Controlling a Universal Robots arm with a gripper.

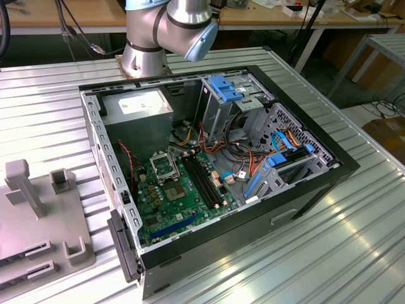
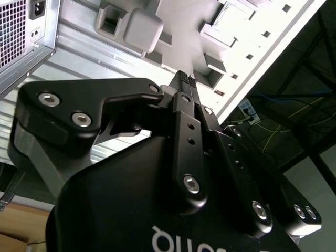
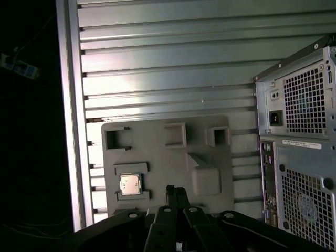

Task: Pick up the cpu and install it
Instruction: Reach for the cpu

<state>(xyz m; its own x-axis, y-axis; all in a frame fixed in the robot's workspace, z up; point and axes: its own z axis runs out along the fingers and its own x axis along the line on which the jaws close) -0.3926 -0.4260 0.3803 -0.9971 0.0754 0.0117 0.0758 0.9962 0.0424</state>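
A ribbed metal table (image 1: 354, 240) carries an open case (image 1: 304, 193), with the arm (image 1: 171, 25) rising behind it. Beside the case lies a grey fixture (image 3: 168, 157). Inside the case a green motherboard (image 1: 171, 209) shows its open, silver-framed socket (image 1: 163, 166). In both wrist views the gripper (image 3: 177, 192) hangs above the fixture, its jaws pressed together on nothing. The cpu (image 3: 130, 184) sits flat in a framed recess of the fixture, near the fingertips but apart from them.
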